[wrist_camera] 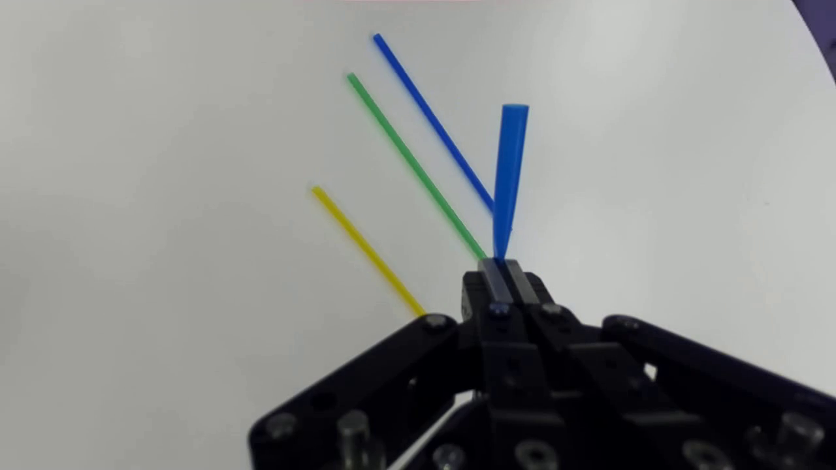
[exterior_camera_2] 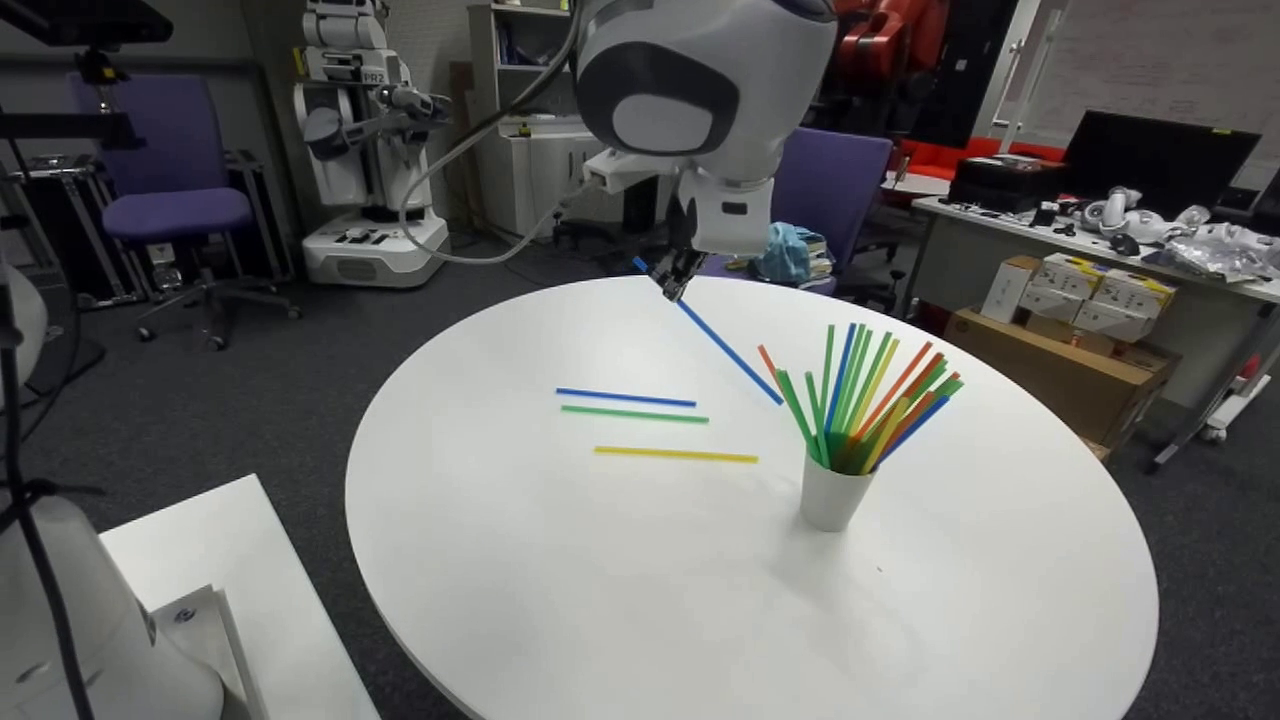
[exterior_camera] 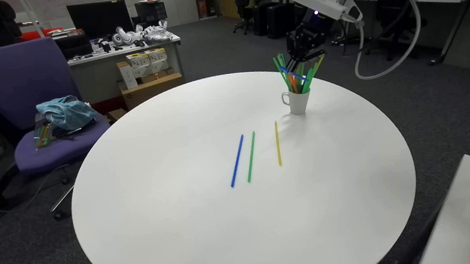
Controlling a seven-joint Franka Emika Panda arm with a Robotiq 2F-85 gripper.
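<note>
Right of the wrist view's centre, the black, jointed gripper clamps a smooth, blue, tubular plastic straw between its fingers; a slender green plastic straw lies farther left.

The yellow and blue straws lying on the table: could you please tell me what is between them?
A green straw lies between them, closer to the blue straw, in all three views.

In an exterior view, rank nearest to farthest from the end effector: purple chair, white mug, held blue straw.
1. Held blue straw: in the end effector.
2. White mug: lower, on the table.
3. Purple chair: picture left, beyond the table.
</note>
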